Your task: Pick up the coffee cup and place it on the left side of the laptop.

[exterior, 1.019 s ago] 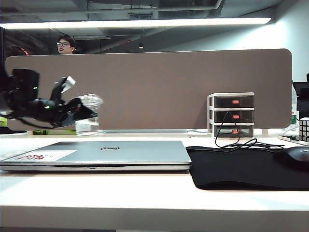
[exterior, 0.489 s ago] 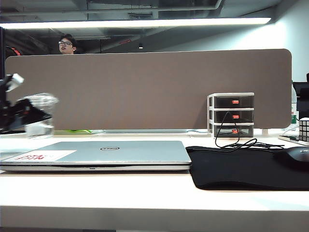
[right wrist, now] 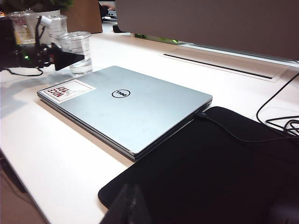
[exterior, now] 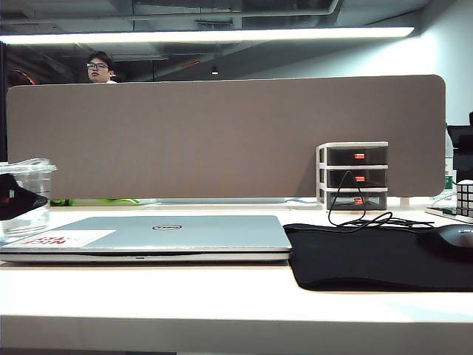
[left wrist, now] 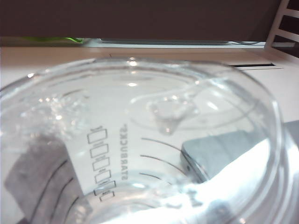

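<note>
- Left gripper [right wrist: 70, 57] is clasping the coffee cup [right wrist: 78, 52] between wide-set fingers, just beyond the laptop's [right wrist: 126, 105] stickered corner.
- Right gripper [right wrist: 125, 205] is hanging over the black mouse mat [right wrist: 219, 172]; its fingers are fully shut on nothing.

clear plastic lidded coffee cup [left wrist: 140, 154]: "STARBUCKS", seen mirrored | slim silver-grey laptop [right wrist: 126, 105]: round "DELL" logo; corner sticker's red lettering unreadable

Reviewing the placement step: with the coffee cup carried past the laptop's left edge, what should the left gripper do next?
Probably lower it. The left gripper holds the coffee cup upright just left of the closed laptop; whether it rests on the table is unclear. Then open.
</note>
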`<state>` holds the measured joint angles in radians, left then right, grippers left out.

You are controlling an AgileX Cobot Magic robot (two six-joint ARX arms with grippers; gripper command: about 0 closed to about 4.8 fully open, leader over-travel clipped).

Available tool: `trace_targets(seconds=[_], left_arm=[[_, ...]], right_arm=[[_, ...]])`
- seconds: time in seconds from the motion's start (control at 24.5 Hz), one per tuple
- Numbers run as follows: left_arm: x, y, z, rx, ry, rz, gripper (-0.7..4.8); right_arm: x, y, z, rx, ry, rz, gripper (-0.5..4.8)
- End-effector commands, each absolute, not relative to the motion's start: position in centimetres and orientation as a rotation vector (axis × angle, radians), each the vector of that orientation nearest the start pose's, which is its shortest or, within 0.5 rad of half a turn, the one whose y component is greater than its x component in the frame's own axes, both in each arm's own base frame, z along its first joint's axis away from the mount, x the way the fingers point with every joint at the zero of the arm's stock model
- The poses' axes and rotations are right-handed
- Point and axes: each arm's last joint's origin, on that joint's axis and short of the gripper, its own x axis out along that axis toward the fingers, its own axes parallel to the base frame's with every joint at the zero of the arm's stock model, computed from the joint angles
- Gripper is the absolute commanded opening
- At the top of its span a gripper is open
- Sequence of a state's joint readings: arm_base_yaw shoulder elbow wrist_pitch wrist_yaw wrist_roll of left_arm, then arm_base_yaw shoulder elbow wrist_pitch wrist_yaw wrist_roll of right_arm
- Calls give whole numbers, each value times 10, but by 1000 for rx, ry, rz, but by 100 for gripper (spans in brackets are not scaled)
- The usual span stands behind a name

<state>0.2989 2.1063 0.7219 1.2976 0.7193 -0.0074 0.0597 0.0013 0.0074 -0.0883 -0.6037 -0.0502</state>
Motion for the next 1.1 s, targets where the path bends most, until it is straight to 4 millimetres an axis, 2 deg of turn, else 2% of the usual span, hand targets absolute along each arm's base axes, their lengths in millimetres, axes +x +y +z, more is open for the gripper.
trace_targets(seconds=[0.04, 0.37, 0.45, 0.53, 0.77, 0.9, 1.1], left_arm=[[326, 82, 93, 16, 28, -375, 375], [314, 81, 85, 1, 64, -283, 377], [314, 81, 86, 7, 52, -279, 445], [314, 81, 86, 1, 49, -279, 479], [306, 79, 83, -6, 64, -278, 479], [295, 79, 81, -25, 88, -258, 479], [273, 74, 98, -24, 72, -200, 479]], right_arm=[[91, 22, 157, -31, 57, 668, -1], [91, 22, 157, -31, 57, 668, -1], [91, 22, 157, -31, 57, 668, -1], [91, 22, 157, -31, 57, 668, -1], [91, 22, 157, -30, 57, 668, -1], [91, 22, 157, -30, 57, 668, -1], [91, 22, 157, -30, 57, 668, -1]])
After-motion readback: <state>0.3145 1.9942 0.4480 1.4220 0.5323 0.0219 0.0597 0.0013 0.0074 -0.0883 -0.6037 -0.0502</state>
